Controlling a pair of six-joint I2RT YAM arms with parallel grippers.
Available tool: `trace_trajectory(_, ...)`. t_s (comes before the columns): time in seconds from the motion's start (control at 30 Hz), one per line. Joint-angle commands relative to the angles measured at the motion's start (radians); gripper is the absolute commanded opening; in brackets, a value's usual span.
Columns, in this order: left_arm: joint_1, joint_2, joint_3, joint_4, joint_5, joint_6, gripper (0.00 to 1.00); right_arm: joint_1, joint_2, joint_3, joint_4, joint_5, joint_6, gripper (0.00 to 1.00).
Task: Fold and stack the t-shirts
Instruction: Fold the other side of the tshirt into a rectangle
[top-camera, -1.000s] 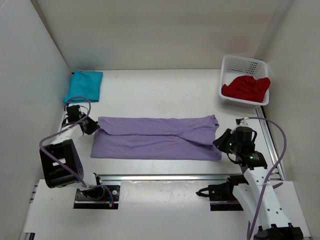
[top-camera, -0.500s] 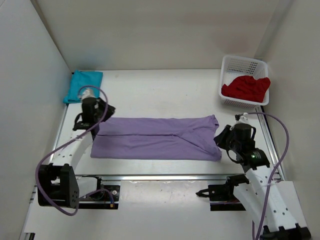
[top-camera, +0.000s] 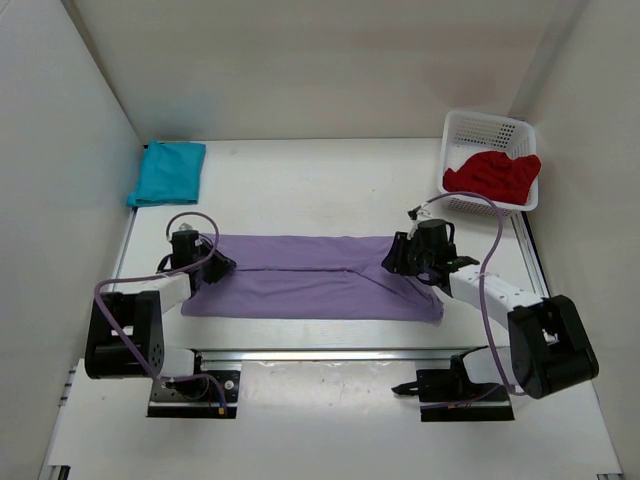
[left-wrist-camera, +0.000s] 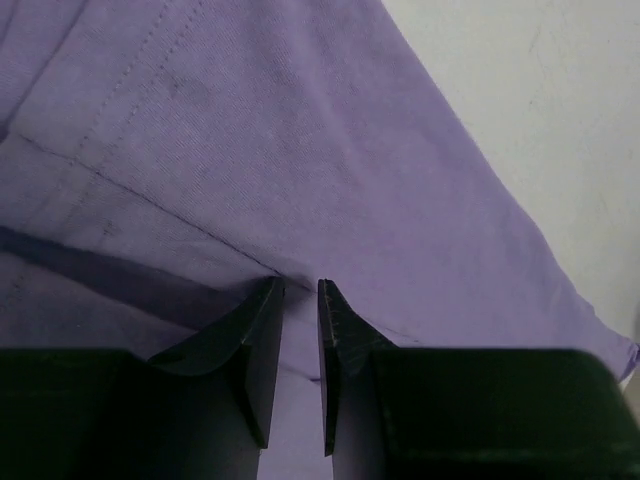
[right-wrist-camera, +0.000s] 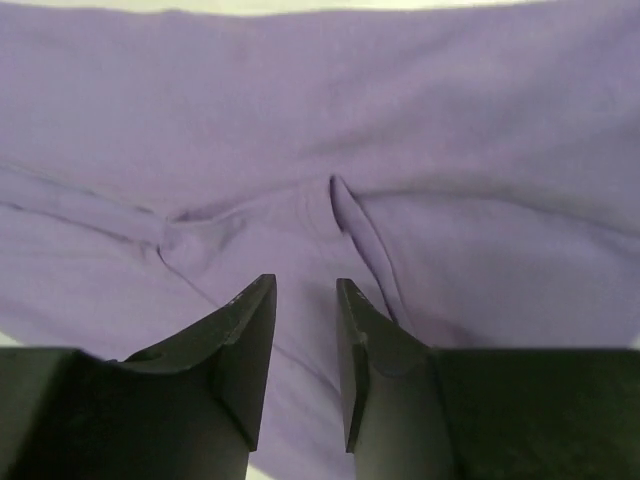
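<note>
The lavender purple t-shirt (top-camera: 310, 280) lies folded into a long band across the middle of the table. My left gripper (top-camera: 220, 267) is low over its left end, jaws narrowly open with the fingertips (left-wrist-camera: 268, 300) at a crease in the purple cloth (left-wrist-camera: 250, 150). Over the shirt's right part, my right gripper (top-camera: 394, 262) is open above wrinkled purple fabric (right-wrist-camera: 330, 130), nothing between its fingers (right-wrist-camera: 255, 310). The teal t-shirt (top-camera: 167, 172) lies folded at the far left. The deep red t-shirt (top-camera: 492, 175) is bunched in the basket.
A white lattice basket (top-camera: 487, 121) stands at the far right corner. White walls close in the table (top-camera: 310, 190) on three sides. A metal rail (top-camera: 330, 353) runs along the near edge in front of the arm bases.
Both grippers were shut at the purple shirt's outer ends a second ago. They have let go, opened, and swung inward over the cloth, the right one further left and up.
</note>
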Motion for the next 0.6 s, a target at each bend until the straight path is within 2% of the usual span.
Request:
trace_trajectory(0.0, -0.046, -0.051, -0.01, 0.094, 0.023, -0.032, 0.32, -0.002, 0.043, 0.032, 0.172, -0.028, -0.029, 0.31)
trace_trajectory(0.3, -0.31, -0.19, 0.0, 0.025, -0.121, 0.058, 0.33, -0.023, 0.178, 0.075, 0.209, -0.022, -0.057, 0.33)
trace_trajectory(0.47, -0.382, -0.228, -0.023, 0.017, -0.1, 0.075, 0.32, 0.009, 0.21, 0.099, 0.191, 0.032, -0.081, 0.34)
trace_trajectory(0.57, -0.418, -0.217, -0.027, 0.031, -0.094, 0.075, 0.31, -0.003, 0.235, 0.098, 0.202, 0.008, -0.072, 0.36)
